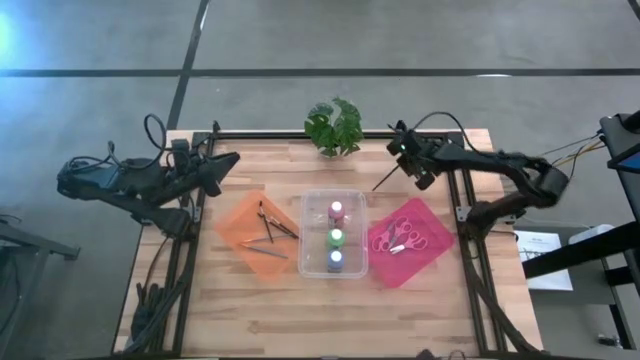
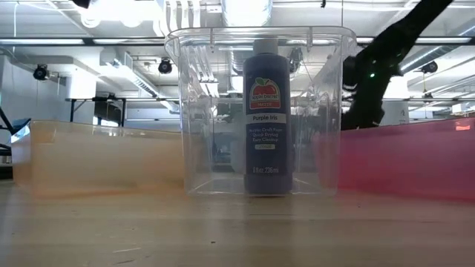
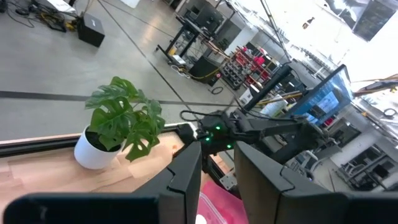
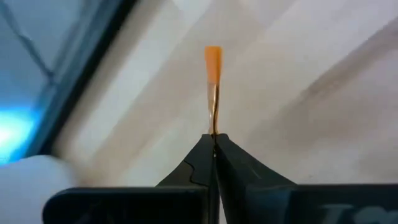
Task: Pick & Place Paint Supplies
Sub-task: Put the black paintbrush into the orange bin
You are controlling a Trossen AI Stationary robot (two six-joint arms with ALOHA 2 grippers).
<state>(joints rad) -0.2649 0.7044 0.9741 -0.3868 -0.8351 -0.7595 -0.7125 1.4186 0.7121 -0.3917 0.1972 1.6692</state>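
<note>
A clear bin at the table's middle holds three upright paint bottles: pink, green and blue. In the low view the blue bottle stands in front. Several thin brushes lie in the orange bin, and pink-handled scissors lie in the pink bin. My right gripper is over the table's far right part, shut on one thin brush. My left gripper hovers open and level above the far left corner, touching nothing. My right gripper pinches the thin brush between its two fingertips, just behind the brush's coppery neck. The brush lies across the fingertips, its dark handle toward the table's middle, its orange tip the other way. The fingers slant down toward the table's middle. The brush slants down; whether its tip touches the wood, I cannot tell.
A leafy plant in a white pot stands at the far edge, between the two grippers; it also shows in the left wrist view. Bare wood lies along the table's near edge.
</note>
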